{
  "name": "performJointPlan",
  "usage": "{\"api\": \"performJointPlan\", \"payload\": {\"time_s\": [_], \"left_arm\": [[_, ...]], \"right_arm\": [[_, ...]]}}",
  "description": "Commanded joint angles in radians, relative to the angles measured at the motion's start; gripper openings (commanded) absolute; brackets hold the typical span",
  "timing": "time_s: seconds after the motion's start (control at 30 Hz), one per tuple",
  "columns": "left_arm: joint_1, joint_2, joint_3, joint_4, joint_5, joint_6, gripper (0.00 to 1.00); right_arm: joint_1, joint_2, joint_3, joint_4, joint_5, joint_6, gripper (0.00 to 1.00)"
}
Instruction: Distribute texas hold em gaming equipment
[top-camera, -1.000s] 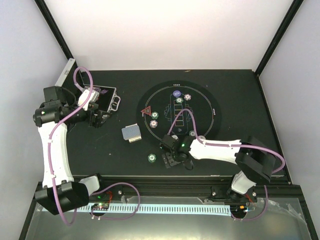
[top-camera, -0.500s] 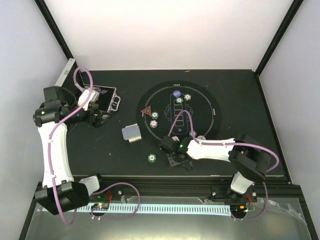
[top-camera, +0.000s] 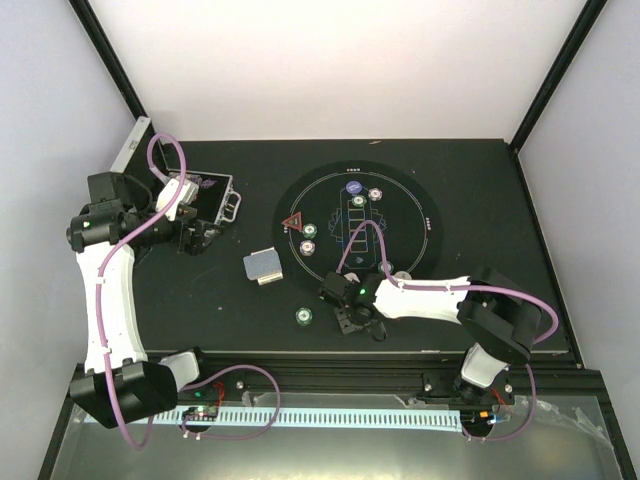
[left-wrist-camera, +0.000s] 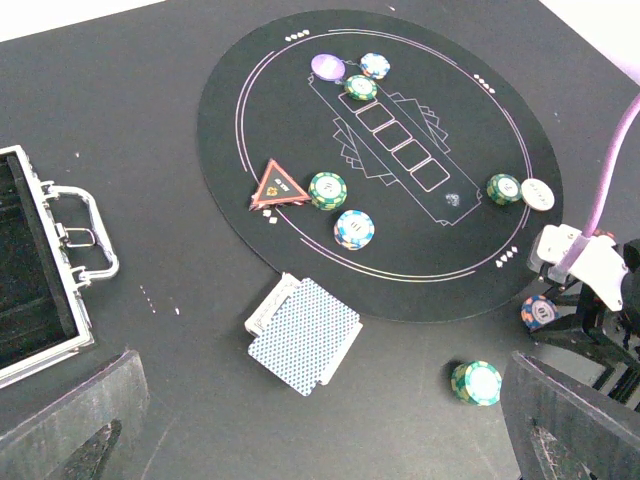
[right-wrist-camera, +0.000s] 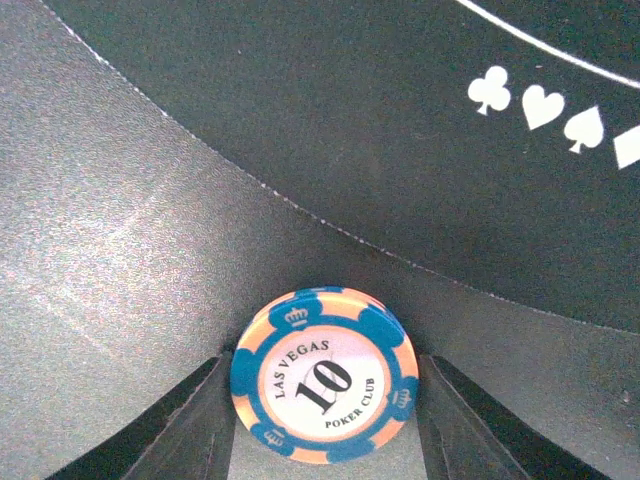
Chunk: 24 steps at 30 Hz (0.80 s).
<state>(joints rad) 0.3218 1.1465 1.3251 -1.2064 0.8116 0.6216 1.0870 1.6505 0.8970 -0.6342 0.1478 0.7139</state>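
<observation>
At the far left the silver case (top-camera: 215, 198) lay open on the table (top-camera: 470, 180). The left gripper (top-camera: 196, 236) hung just beside it, its fingers (left-wrist-camera: 85, 425) spread wide with nothing between them.

Right of the case, the deck of cards (left-wrist-camera: 303, 335) lay with its grey-blue backs up, slightly fanned, just off the near-left edge of the round black mat (left-wrist-camera: 480, 110). Further right, a lone green chip (left-wrist-camera: 476, 382) sat on the bare table near the mat's near edge.

On the mat's left side the red triangle marker (left-wrist-camera: 278, 186) lay flat, with a green-and-white chip (left-wrist-camera: 327, 189) just beside it and a pale blue chip (left-wrist-camera: 354, 229) near that. At the mat's far end a purple disc (left-wrist-camera: 327, 66), a small blue chip (left-wrist-camera: 375, 65) and a far green chip (left-wrist-camera: 360, 88) clustered close together.

The right gripper (top-camera: 352, 318) was down low at the mat's near edge. A blue-and-orange chip (right-wrist-camera: 322, 375) marked 10 lay flat on the bare table just outside the mat. The gripper's fingers (right-wrist-camera: 185, 430) stood on either side of this chip and looked to be pressed against its rim, though the contact on the right was hard to make out.

On the mat's right side a right-hand green chip (left-wrist-camera: 503, 188) touched a white disc (left-wrist-camera: 537, 193).
</observation>
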Motion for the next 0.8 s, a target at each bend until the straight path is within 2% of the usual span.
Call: {"api": "performJointPlan", "payload": {"time_s": [0.0,0.3,0.77], "left_arm": [[0.01,0.001,0.006,-0.019,0.016,0.02,0.99],[0.01,0.003,0.004,-0.021,0.015,0.018,0.99],[0.01,0.0,0.004,-0.021,0.015,0.015,0.99]], "right_arm": [[-0.004,-0.018,0.023,-0.03,0.007,-0.007,0.52],[-0.004,-0.014,0.028,-0.037,0.013,-0.019,0.53],[-0.004,-0.035,0.054,-0.056,0.016,-0.041,0.3]]}}
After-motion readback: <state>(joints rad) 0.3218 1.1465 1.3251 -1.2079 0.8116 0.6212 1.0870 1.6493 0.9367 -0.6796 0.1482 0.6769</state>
